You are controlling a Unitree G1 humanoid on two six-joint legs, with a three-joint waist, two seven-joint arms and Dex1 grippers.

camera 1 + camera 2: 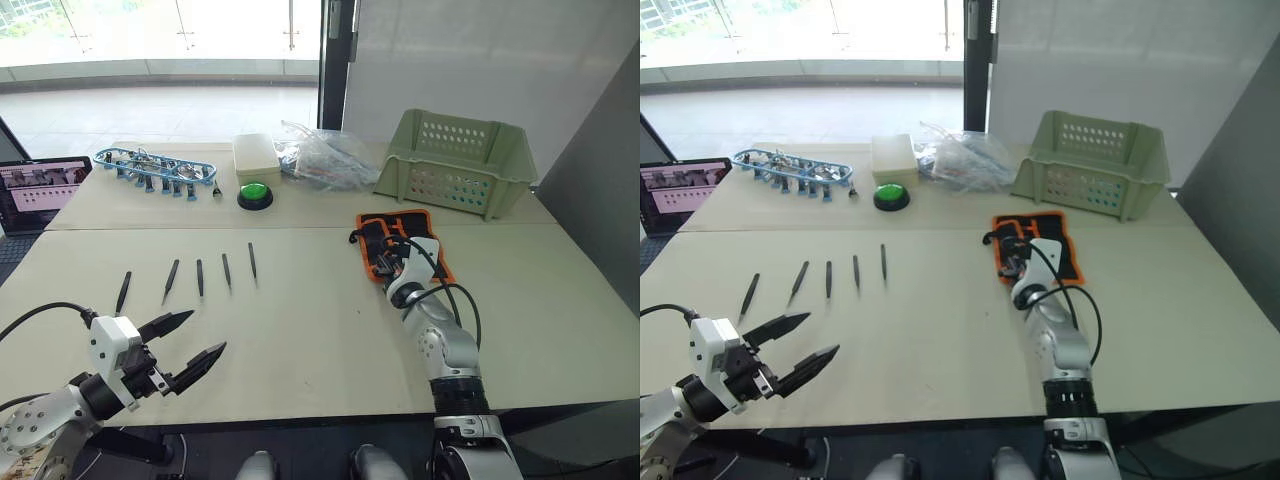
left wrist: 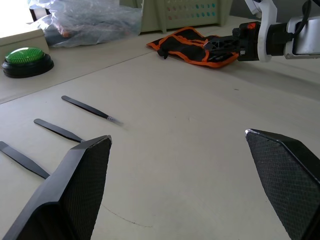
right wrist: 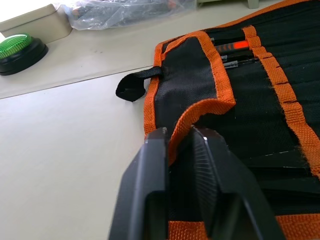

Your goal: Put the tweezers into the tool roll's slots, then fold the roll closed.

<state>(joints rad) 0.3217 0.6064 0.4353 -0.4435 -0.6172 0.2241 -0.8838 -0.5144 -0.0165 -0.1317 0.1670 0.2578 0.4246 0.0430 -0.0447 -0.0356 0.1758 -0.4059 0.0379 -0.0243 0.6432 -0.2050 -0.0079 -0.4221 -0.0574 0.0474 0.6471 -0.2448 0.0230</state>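
Note:
Several slim black tweezers lie in a row on the table's left half, points toward me. My left gripper hovers open just short of them, with nothing between its fingers. The tool roll, black fabric with orange edging, lies right of centre, partly unfolded, its slots facing up. A black strap sticks out at its side. My right gripper is at the roll's near edge, closing on a raised flap of the orange edging.
A green plastic basket stands behind the roll. At the back are a clear plastic bag, a beige box, a green button and a blue rack of clips. A laptop sits far left.

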